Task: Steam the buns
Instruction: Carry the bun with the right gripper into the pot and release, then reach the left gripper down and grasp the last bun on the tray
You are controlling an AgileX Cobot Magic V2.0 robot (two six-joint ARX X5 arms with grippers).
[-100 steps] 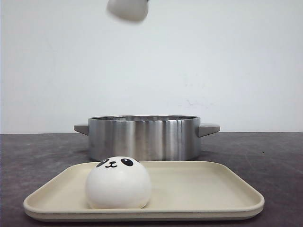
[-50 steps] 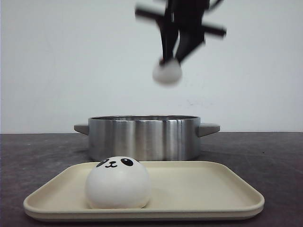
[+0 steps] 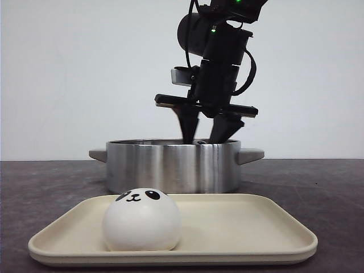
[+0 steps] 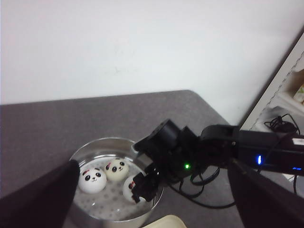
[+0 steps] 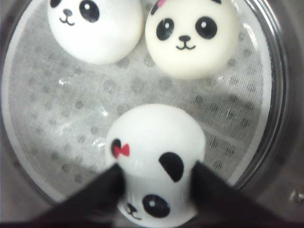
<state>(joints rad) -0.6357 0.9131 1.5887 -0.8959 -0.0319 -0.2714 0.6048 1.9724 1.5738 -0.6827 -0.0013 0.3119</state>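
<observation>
Lowering complete: right pincer (image 5: pixel 154 178), overhead a second ago, now inside steamer pot (image 3: pixel 173 165), letting go of third panda bun (image 5: pixel 156 159); left pincer (image 4: pixel 152 199) released, idle.

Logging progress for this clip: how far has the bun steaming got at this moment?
Two buns already sit on the perforated liner inside the steel pot. A third bun, with a red bow, is in the right gripper, lowered into the pot and now being released. One bun remains on the beige tray. The left gripper holds nothing.
</observation>
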